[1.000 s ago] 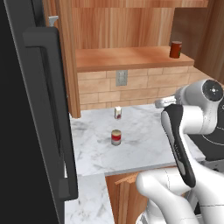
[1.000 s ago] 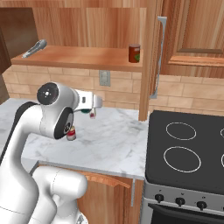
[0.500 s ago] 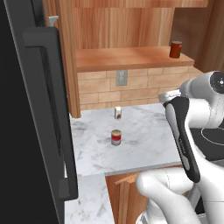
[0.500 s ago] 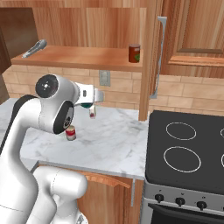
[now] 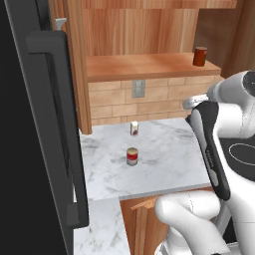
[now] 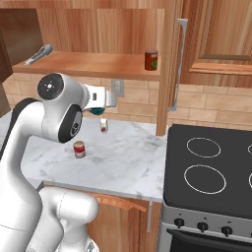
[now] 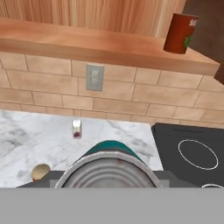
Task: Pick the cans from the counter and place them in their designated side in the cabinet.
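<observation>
My gripper is shut on the teal-blue can, whose silver lid sits at the bottom of the hand view. From the right base view the gripper hangs above the counter with the teal can under it, below the cabinet shelf. The red can with a tan band stands upright on the counter, to the lower left of the held can. In the left base view the hand shows past the arm.
A dark red can stands at the shelf's right end. A small white container stands near the brick wall. A grey tool lies at the shelf's left. The black stovetop lies right, the fridge left.
The arm has risen with the teal can, bringing the gripper higher above the counter toward shelf level. The red can and white container have not moved.
</observation>
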